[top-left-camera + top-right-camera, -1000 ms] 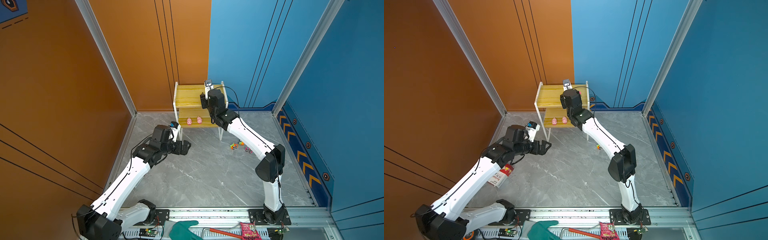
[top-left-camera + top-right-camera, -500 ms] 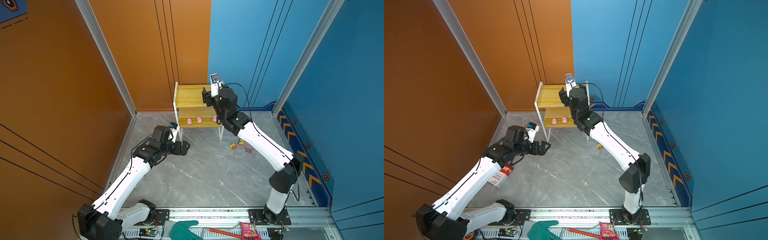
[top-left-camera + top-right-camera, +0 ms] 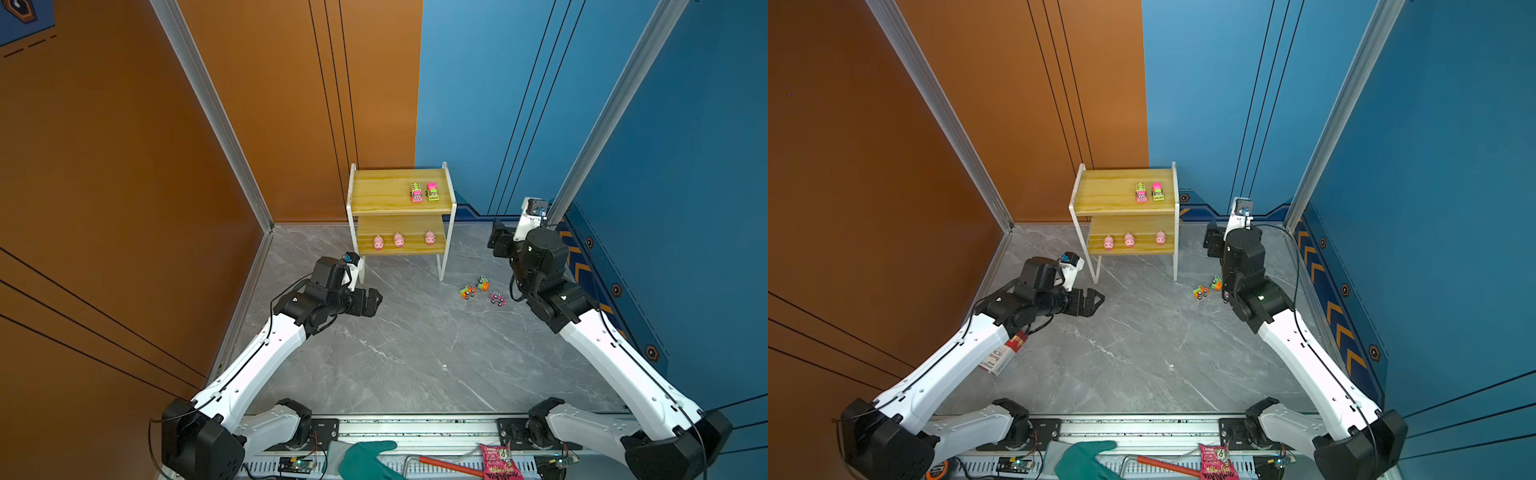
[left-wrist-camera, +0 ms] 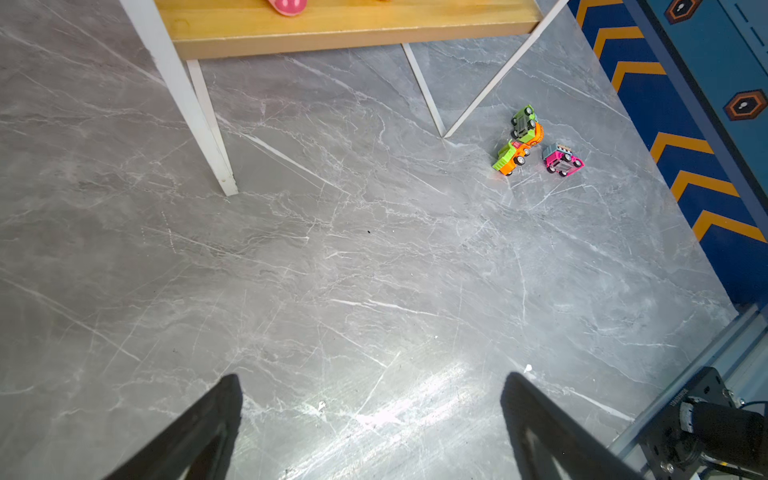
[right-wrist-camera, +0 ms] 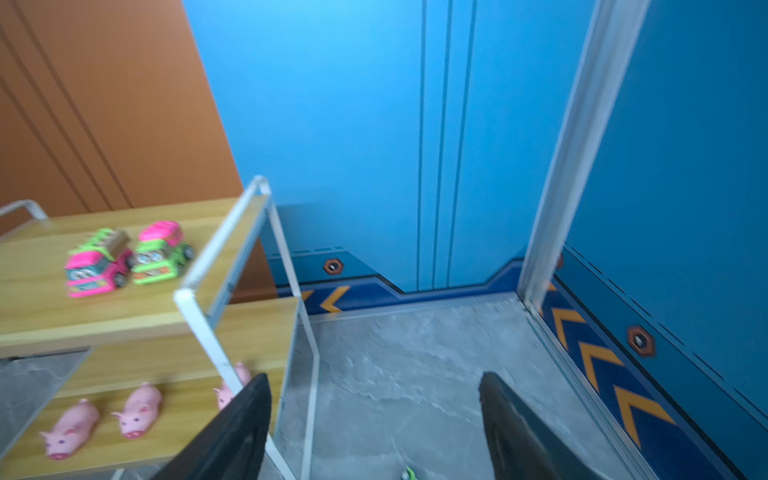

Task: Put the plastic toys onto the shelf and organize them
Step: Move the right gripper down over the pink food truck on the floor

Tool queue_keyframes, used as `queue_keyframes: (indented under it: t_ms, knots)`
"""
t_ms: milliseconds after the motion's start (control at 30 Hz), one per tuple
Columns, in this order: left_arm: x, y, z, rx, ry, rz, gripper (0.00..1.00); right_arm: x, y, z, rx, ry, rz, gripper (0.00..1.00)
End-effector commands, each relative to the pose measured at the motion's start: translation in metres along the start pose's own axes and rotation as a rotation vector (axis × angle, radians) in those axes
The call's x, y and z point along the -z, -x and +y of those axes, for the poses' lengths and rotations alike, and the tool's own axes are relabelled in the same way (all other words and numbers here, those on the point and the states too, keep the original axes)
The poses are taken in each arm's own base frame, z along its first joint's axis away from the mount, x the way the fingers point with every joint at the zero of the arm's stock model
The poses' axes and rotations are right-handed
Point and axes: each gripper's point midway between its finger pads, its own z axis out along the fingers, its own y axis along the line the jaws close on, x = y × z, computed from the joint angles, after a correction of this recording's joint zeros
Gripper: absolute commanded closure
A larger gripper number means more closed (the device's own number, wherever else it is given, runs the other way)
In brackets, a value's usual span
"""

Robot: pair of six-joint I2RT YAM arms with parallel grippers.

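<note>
The shelf (image 3: 382, 193) stands at the back wall. Two plastic toys, a pink truck (image 3: 416, 193) and a green and pink truck (image 3: 433, 191), are parked side by side on its top board. Three pink pigs (image 3: 399, 240) line the lower board. Three more trucks (image 3: 482, 286) lie in a cluster on the floor right of the shelf, also in the left wrist view (image 4: 536, 143). My right gripper (image 3: 500, 243) hangs open and empty above the floor, right of the shelf. My left gripper (image 3: 372, 301) is open and empty, low over the floor in front of the shelf's left leg.
A teal glove (image 3: 365, 457), a red-handled tool (image 3: 449, 465) and a pink snack packet (image 3: 496, 461) lie on the front rail. A red and white carton (image 3: 1003, 357) lies under my left arm. The blue wall stands close behind my right arm.
My right arm has drawn back from the shelf's top board to the right, uncovering the two trucks there, and its jaws stand wider. The left arm has sunk a little.
</note>
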Motion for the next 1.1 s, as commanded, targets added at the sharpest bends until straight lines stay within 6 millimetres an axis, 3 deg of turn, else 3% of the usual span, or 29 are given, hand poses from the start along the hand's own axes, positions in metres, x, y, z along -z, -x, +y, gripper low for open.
queue_keyframes:
  t_ms: [0, 233, 400, 800, 1067]
  knots:
    - [-0.01, -0.007, -0.003, -0.016, 0.012, 0.028, 0.02, 0.001, -0.078, -0.025, -0.085, -0.047, 0.221, 0.23]
    - [-0.021, -0.017, -0.017, -0.053, -0.016, 0.074, 0.02, -0.013, -0.193, -0.058, -0.168, -0.125, 0.545, 0.25]
    - [-0.024, -0.02, -0.021, -0.056, -0.039, 0.095, 0.02, -0.031, -0.242, -0.072, -0.188, -0.168, 0.704, 0.25]
    - [-0.022, -0.019, -0.022, -0.051, -0.056, 0.096, 0.02, -0.073, -0.287, -0.087, -0.267, -0.197, 0.815, 0.25]
    - [-0.018, -0.016, -0.017, -0.039, -0.05, 0.08, 0.02, -0.094, -0.299, -0.081, -0.257, -0.179, 0.856, 0.25]
